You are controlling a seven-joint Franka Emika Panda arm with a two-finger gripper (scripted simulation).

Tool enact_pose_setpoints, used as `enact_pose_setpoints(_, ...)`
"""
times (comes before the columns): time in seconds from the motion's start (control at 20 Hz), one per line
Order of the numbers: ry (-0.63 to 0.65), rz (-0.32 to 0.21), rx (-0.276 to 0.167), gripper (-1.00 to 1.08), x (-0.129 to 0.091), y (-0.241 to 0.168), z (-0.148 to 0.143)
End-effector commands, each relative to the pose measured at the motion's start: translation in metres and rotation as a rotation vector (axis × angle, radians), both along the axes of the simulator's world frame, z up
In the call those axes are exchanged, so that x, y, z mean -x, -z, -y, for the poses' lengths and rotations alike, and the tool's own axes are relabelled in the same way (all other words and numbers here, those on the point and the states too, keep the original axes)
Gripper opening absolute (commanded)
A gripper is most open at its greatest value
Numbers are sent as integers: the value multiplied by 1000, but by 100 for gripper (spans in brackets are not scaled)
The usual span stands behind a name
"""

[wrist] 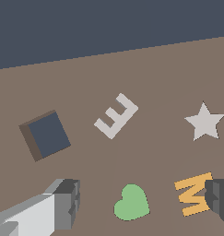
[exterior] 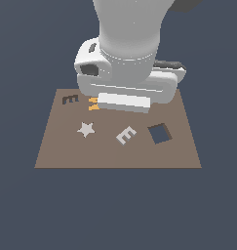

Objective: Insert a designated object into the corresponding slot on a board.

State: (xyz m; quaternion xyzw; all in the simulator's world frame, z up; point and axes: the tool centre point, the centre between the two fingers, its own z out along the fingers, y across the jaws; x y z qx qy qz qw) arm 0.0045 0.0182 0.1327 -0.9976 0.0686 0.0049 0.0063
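Note:
The light grey E block (exterior: pixel 126 135) (wrist: pixel 116 115) lies flat on the brown board (exterior: pixel 110 156) (wrist: pixel 159 69), between the star and the square hole. The dark E-shaped slot (exterior: pixel 70 99) is at the board's far corner on the exterior view's left and is out of the wrist view. My gripper (wrist: pixel 142 201) hangs above the back of the board, open, gripping nothing, with the E block apart from it. Both fingers (wrist: pixel 65 203) show only in the wrist view. In the exterior view the white hand (exterior: pixel 125 90) hides them.
A pale grey star (exterior: pixel 86 129) (wrist: pixel 204 121), an orange M piece (exterior: pixel 93 103) (wrist: pixel 193 193) and a green heart (wrist: pixel 132 203) lie on the board. A larger dark square hole (exterior: pixel 160 133) (wrist: pixel 46 134) sits beside the E block. Dark floor surrounds the board.

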Motion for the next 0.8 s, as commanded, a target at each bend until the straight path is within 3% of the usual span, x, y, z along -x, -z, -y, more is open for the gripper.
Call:
enact_pose_setpoints(0.0,54,0,2,100,-3,6,-2)
enact_pose_setpoints(0.75,496,3,12,100,-34,58,-11)
